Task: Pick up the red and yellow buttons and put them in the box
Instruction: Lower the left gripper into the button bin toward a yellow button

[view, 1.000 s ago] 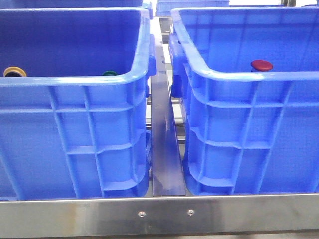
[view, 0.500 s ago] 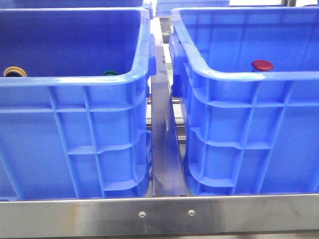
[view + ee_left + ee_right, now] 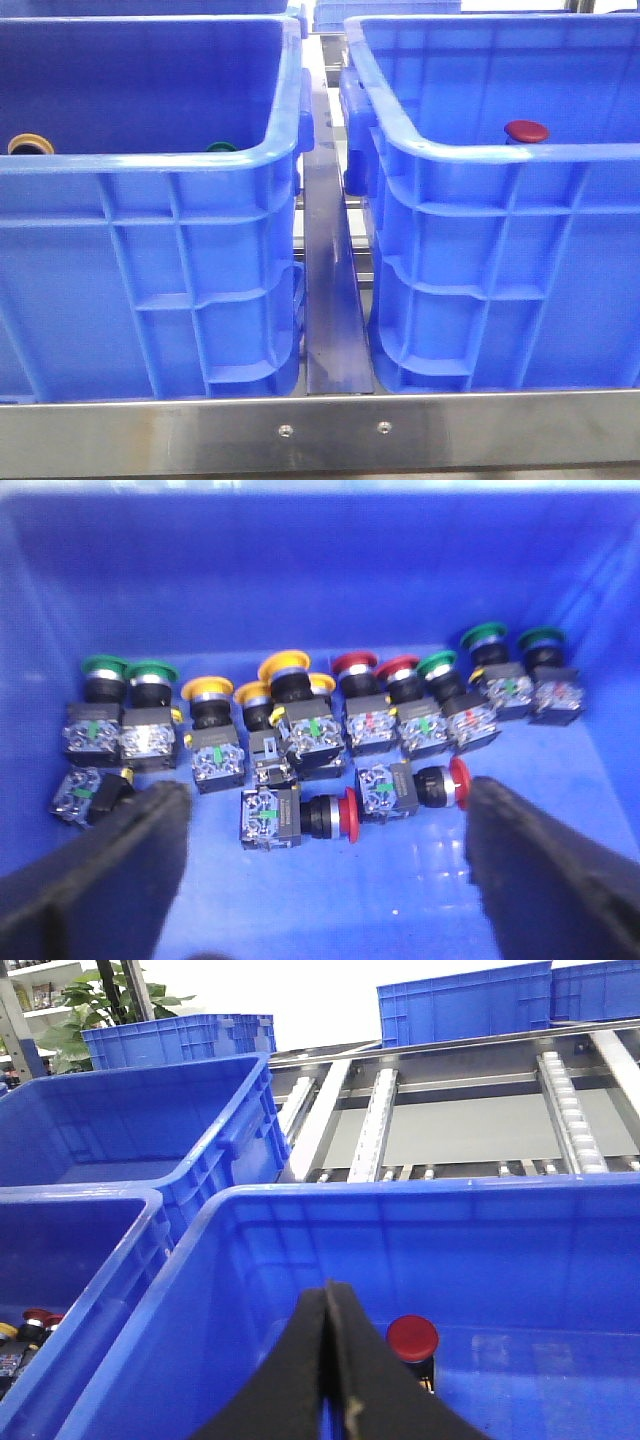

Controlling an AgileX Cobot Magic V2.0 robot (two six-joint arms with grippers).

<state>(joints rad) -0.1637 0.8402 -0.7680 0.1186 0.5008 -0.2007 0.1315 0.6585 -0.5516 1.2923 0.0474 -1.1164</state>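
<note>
Red, yellow and green push-buttons [image 3: 300, 725] lie in a bunch inside the left blue crate [image 3: 150, 220], under the left gripper [image 3: 325, 865], whose fingers are spread wide. One red button [image 3: 412, 1338] sits in the right blue crate [image 3: 500, 260], away from the right gripper [image 3: 330, 1360], which is pressed closed and holds nothing.

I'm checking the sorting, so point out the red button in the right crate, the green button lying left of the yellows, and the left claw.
red button [image 3: 526, 130], front view, cap top.
green button [image 3: 105, 668], left wrist view, cap.
left claw [image 3: 325, 865], left wrist view, midway between open fingertips.
</note>
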